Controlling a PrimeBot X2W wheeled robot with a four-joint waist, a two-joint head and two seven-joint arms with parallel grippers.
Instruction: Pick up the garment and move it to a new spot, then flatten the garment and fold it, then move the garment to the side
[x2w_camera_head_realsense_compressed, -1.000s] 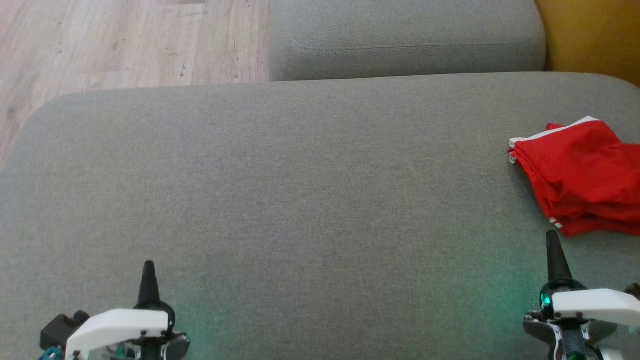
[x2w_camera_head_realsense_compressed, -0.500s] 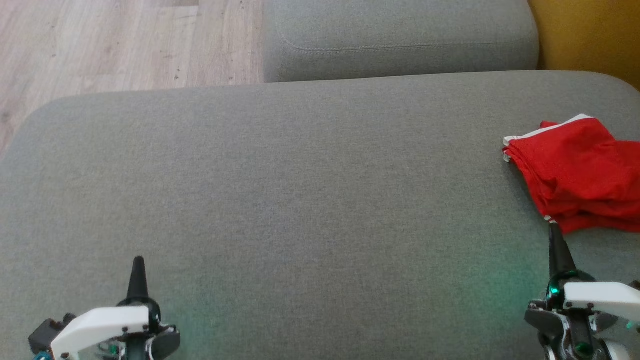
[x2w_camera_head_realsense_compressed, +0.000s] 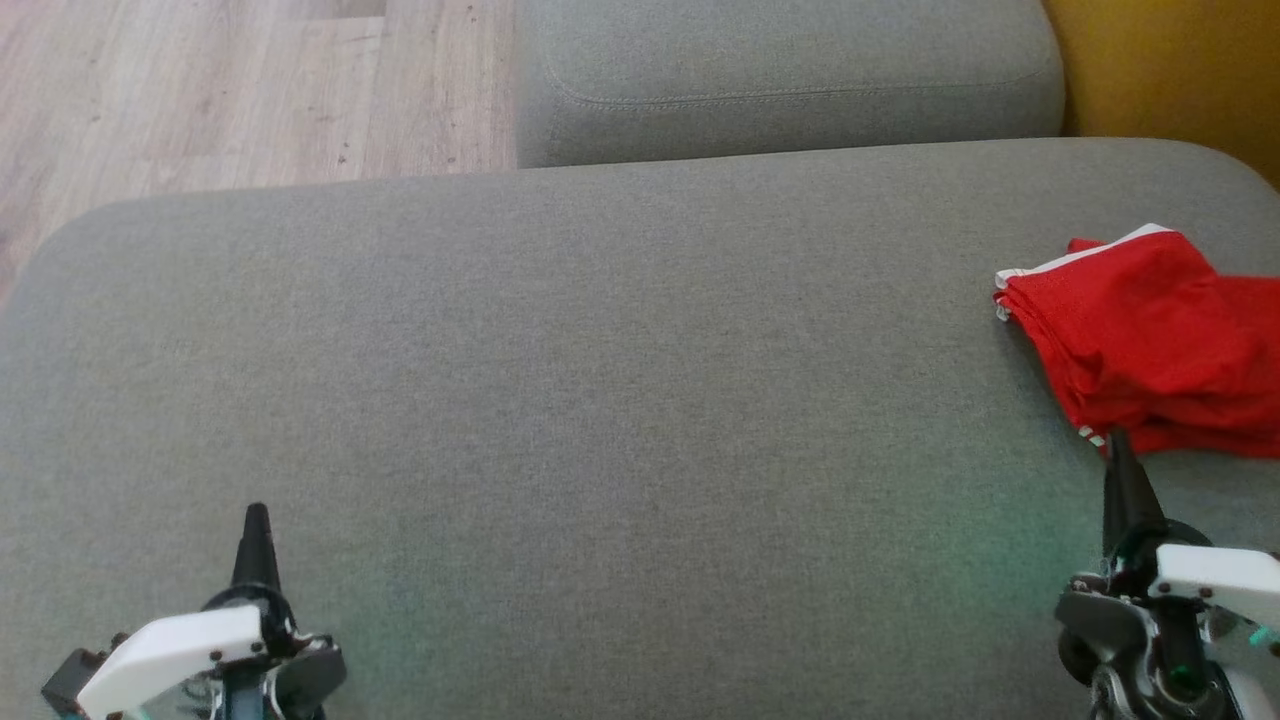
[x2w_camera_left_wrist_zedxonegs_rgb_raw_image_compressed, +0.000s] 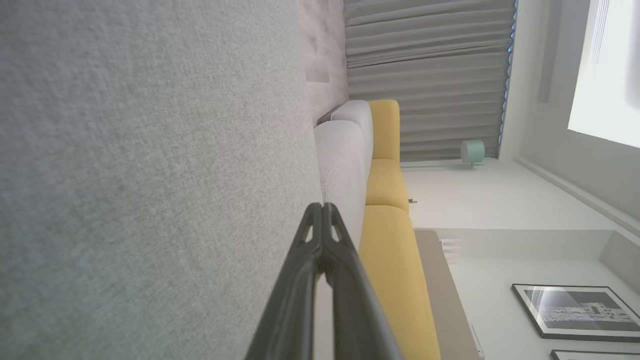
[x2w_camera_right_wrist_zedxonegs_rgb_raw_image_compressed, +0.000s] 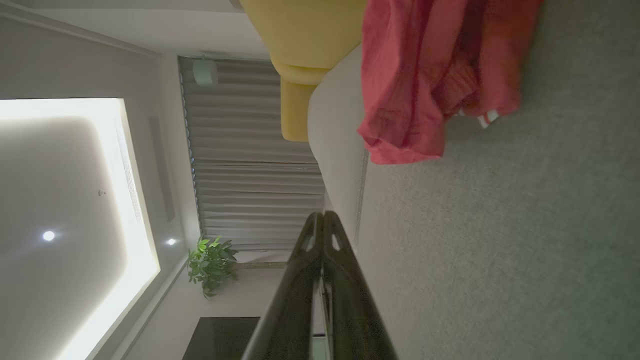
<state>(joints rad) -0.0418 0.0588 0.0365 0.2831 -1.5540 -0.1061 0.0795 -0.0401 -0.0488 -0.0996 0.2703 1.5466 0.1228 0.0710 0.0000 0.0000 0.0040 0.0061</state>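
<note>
Grey fabric covers the wide seat (x2w_camera_head_realsense_compressed: 600, 350) that spans most of the head view. A second grey cushion (x2w_camera_head_realsense_compressed: 790, 80) lies beyond it at 12 o'clock, pale wood floor (x2w_camera_head_realsense_compressed: 200, 90) at 11 o'clock and a yellow sofa (x2w_camera_head_realsense_compressed: 1170, 70) at 1 o'clock. The garment (x2w_camera_head_realsense_compressed: 1150, 340), red with thin white trim, lies in a crumpled, roughly folded heap on the seat at 3 o'clock and runs off the view's edge. Small white stripes show at its 7 o'clock corner.

The left gripper (x2w_camera_head_realsense_compressed: 256, 520) sits low at 7 o'clock, well apart from the garment. Its dark fingers are pressed together into one point aimed at 12 o'clock, with nothing between them. The left wrist view agrees: the two fingers meet at the tips beside bare seat fabric.

The right gripper (x2w_camera_head_realsense_compressed: 1120, 450) is at 5 o'clock, likewise closed and empty, pointing at 12 o'clock. From the head its tip appears right at the garment's striped corner. In the right wrist view the fingers meet at the tips, and a stretch of bare seat lies between them and the garment, which shows at 1 o'clock in that view. Gripper and garment are near each other but not touching.
</note>
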